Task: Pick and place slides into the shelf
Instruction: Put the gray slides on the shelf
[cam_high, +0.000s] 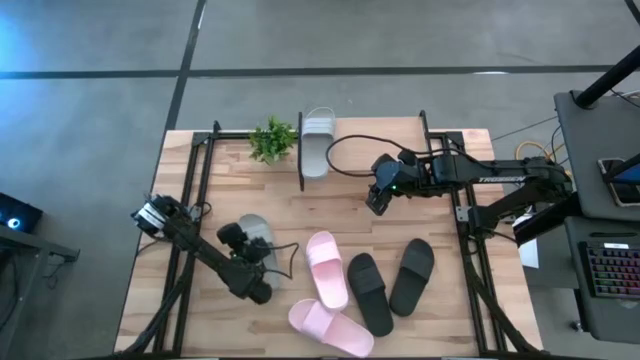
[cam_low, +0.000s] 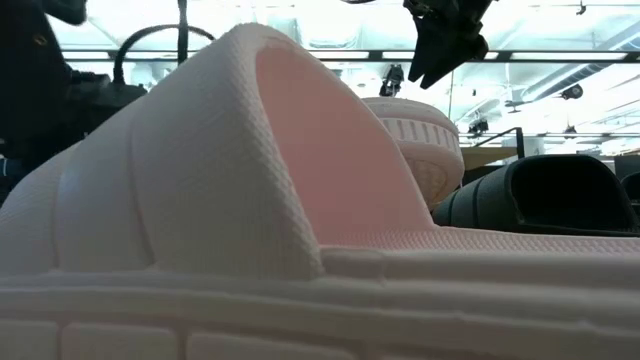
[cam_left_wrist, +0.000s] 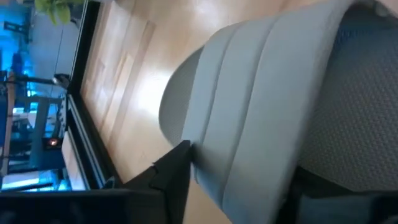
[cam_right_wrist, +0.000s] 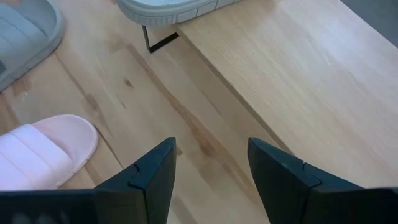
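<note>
A grey-green slide (cam_high: 257, 234) lies sole down on the table at the near left, and my left gripper (cam_high: 243, 243) is down on it. In the left wrist view the slide (cam_left_wrist: 249, 99) fills the space between the two dark fingers. A second grey-green slide (cam_high: 318, 140) rests on the shelf (cam_high: 365, 150) at the far middle. Two pink slides (cam_high: 327, 268) (cam_high: 330, 325) and two black slides (cam_high: 368, 292) (cam_high: 412, 275) lie on the table in the near middle. My right gripper (cam_right_wrist: 211, 162) hangs open above the table by the shelf's front edge, holding nothing. My left gripper has the grey-green slide's wide strap (cam_left_wrist: 205, 155) between its two fingers. One finger (cam_left_wrist: 174, 177) lies against the strap's outer side, the other (cam_left_wrist: 323, 199) shows by the textured footbed. The fingers slant down from the table's near left. The slide lies on the table.
A small green plant (cam_high: 272, 138) stands on the table left of the shelf. A black cable (cam_high: 345, 150) loops over the shelf board. Black frame rails (cam_high: 195, 180) run along both table sides. In the low view the near pink slide (cam_low: 250, 200) blocks most of the scene.
</note>
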